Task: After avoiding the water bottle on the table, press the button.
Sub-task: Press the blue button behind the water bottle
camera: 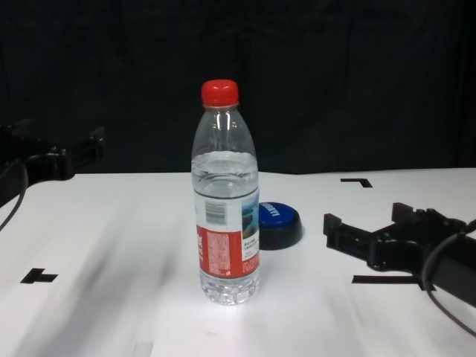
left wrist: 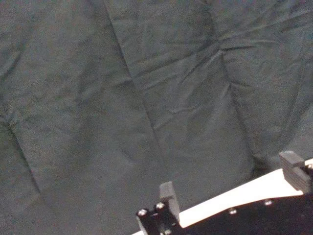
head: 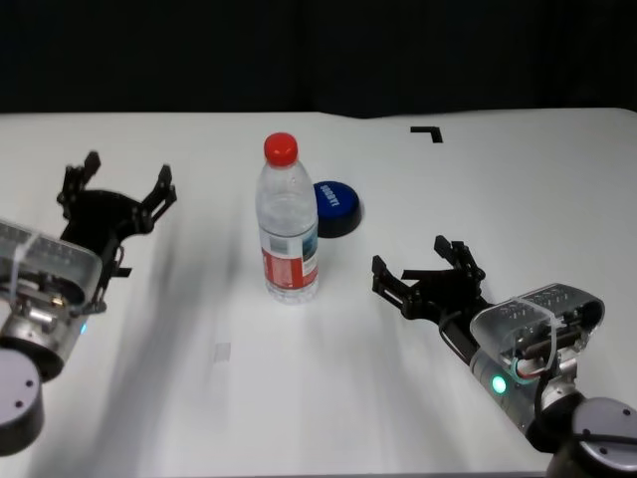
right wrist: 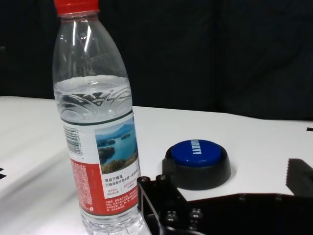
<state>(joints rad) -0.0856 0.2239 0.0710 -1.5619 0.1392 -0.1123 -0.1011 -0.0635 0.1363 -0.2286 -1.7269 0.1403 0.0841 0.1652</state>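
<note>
The right end effector (head: 423, 271) hangs just above the white tabletop (head: 518, 189) with its fingers spread wide and nothing between them. It points forward and toward the robot's left. The water bottle (head: 288, 224) stands upright ahead of it and to its left, apart from its fingertips; it is clear plastic with a red cap, water up to the shoulder, and a red, white and blue label. In the right wrist view the water bottle (right wrist: 98, 127) rises close beside one black finger (right wrist: 159, 193), though whether they touch cannot be told from there; the head view shows a gap.

The button (head: 335, 207) sits on the tabletop farther ahead of the right end effector, just behind the bottle and slightly to the bottle's right, partly hidden by it in the chest view. Its top is blue with small white lettering on a black base, and nothing rests on it. From the right wrist view the button (right wrist: 198, 163) lies straight ahead between the spread fingers, beyond their tips.

The left end effector (head: 116, 189) is well off to the left of the bottle, raised over the tabletop, its fingers also released and holding nothing. A black corner mark (head: 428, 131) lies far beyond the button toward the tabletop's back edge.
</note>
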